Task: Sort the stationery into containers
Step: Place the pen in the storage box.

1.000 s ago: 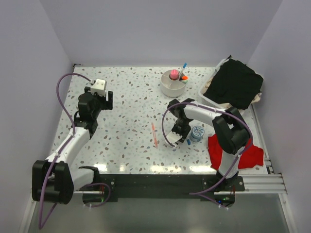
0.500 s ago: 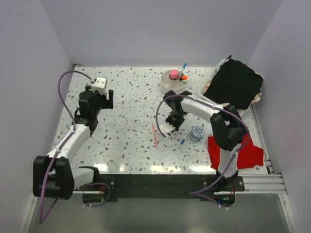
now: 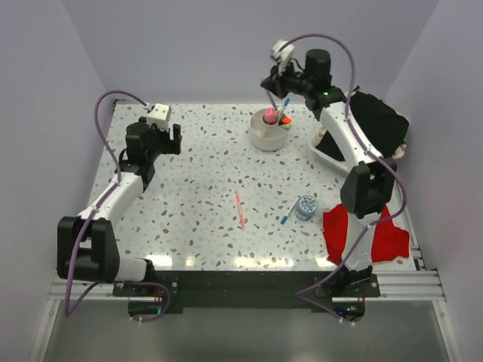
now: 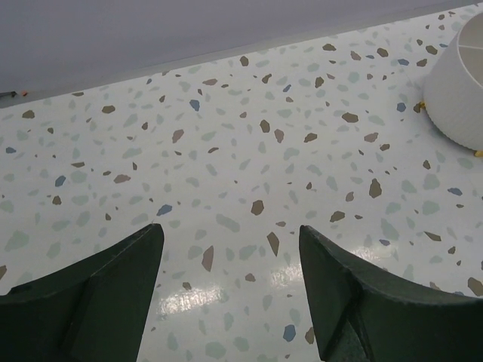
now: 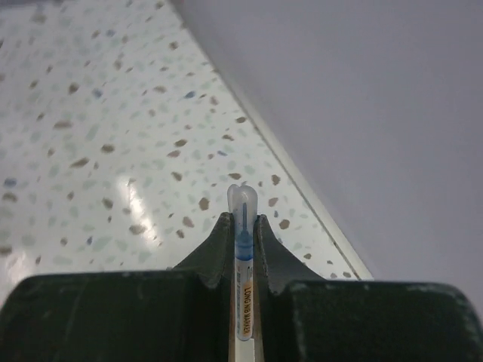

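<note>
My right gripper (image 3: pixel 272 81) is raised high at the back, above the round white bowl (image 3: pixel 260 139). In the right wrist view it (image 5: pixel 243 220) is shut on a slim blue-and-white pen (image 5: pixel 243 197), clear cap pointing out past the fingertips. The bowl holds a pink-capped stick (image 3: pixel 270 115), an orange highlighter (image 3: pixel 287 121) and a blue-and-white pen (image 3: pixel 284 106). A thin pink pen (image 3: pixel 239 209) and a small blue pen (image 3: pixel 284 219) lie on the table. My left gripper (image 3: pixel 170 139) is open and empty over the back left; the bowl (image 4: pixel 462 90) shows at its view's right edge.
A small grey round object (image 3: pixel 306 207) sits by the blue pen. A red cloth (image 3: pixel 377 235) lies at the front right. A white basket with black cloth (image 3: pixel 368 128) stands at the back right. Walls close the back and sides.
My right arm has lifted from low over the table's middle to high at the back, above the bowl. My left gripper has shifted slightly toward the back.
</note>
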Controlling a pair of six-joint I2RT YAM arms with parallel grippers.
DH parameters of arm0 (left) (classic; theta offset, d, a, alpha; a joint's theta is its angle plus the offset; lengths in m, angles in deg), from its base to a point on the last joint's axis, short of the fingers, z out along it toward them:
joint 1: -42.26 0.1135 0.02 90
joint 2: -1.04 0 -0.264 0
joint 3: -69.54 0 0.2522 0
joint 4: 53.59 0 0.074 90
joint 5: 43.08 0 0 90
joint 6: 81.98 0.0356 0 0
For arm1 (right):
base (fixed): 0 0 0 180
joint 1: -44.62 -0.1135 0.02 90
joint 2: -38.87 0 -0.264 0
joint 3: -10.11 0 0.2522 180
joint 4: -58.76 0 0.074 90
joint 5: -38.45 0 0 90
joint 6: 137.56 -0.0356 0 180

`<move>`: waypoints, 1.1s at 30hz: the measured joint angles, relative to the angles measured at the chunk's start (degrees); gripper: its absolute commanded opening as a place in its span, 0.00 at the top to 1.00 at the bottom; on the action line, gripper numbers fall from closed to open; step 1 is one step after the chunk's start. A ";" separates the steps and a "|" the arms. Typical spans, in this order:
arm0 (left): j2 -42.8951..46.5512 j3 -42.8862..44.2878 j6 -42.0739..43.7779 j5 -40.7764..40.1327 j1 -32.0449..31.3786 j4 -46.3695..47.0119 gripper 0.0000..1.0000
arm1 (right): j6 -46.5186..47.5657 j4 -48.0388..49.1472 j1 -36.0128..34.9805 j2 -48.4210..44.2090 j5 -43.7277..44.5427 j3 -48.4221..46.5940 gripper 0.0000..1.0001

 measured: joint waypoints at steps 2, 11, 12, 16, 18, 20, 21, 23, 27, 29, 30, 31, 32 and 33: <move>-1.29 1.31 -0.13 0.55 0.00 -0.22 0.23 | -14.38 10.14 5.11 0.04 0.85 3.15 1.00; -6.25 6.97 0.48 1.46 -0.26 -2.47 0.23 | -39.56 30.69 11.08 0.09 6.10 13.07 1.00; -6.56 7.30 0.76 1.44 -0.39 -2.67 0.23 | -40.59 32.11 10.56 0.13 6.29 13.49 1.00; -7.98 8.59 1.84 1.36 -1.31 -3.69 0.23 | -42.73 36.83 9.07 1.03 7.50 14.19 1.00; -8.76 9.38 2.27 1.31 -1.70 -4.24 0.23 | -42.88 39.04 8.92 1.62 8.02 14.60 1.00; -9.42 10.19 2.78 1.25 -1.97 -4.98 0.23 | -42.77 40.37 9.07 2.43 8.92 14.88 1.00; -9.73 10.60 2.95 1.25 -2.05 -5.35 0.23 | -42.62 40.76 9.16 2.82 9.18 14.97 1.00; -10.21 11.21 3.19 1.18 -2.12 -5.62 0.23 | -42.21 41.20 9.33 3.52 9.62 15.13 1.00; -10.93 11.74 3.21 0.85 -2.27 -5.77 0.23 | -40.72 41.27 9.53 4.11 10.54 15.30 1.00; -11.37 11.80 3.21 0.76 -2.45 -5.81 0.23 | -39.82 41.62 9.53 4.11 10.82 15.67 1.00; -11.58 11.82 3.23 0.61 -2.67 -5.81 0.23 | -39.23 42.07 9.53 4.11 10.88 16.00 1.00; -11.82 11.89 3.28 0.52 -2.82 -5.81 0.23 | -38.71 42.38 9.53 4.11 10.97 16.48 1.00; -12.07 12.00 3.32 0.39 -3.02 -5.81 0.23 | -38.07 42.58 9.53 4.11 11.19 17.09 1.00; -12.28 12.09 3.37 0.37 -3.17 -5.86 0.23 | -37.46 42.64 9.53 4.11 11.45 17.75 1.00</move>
